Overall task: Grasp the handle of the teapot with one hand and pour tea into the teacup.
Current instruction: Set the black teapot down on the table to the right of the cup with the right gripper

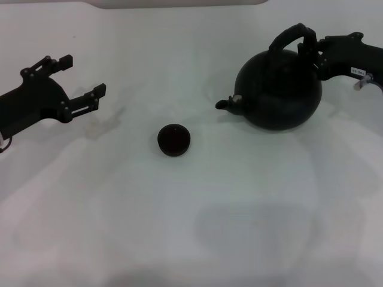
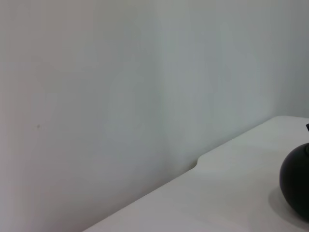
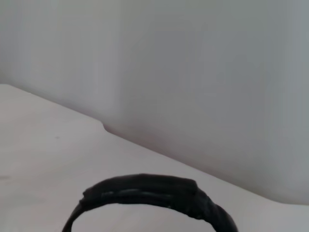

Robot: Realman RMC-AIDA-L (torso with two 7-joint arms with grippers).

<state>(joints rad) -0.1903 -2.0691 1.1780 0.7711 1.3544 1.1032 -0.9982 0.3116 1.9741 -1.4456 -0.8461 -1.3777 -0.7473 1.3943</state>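
The black teapot stands on the white table at the right, its short spout pointing left toward the teacup. Its arched handle rises over the body. My right gripper reaches in from the right and is shut on the handle's right side. In the right wrist view the handle shows close by as a dark arc. The small black teacup sits left of the teapot, near the table's middle. My left gripper hovers open at the far left, holding nothing. The left wrist view catches the edge of the teapot.
A white table spreads across the whole view. Its far edge meets a pale wall, and a notch in that edge shows in both wrist views.
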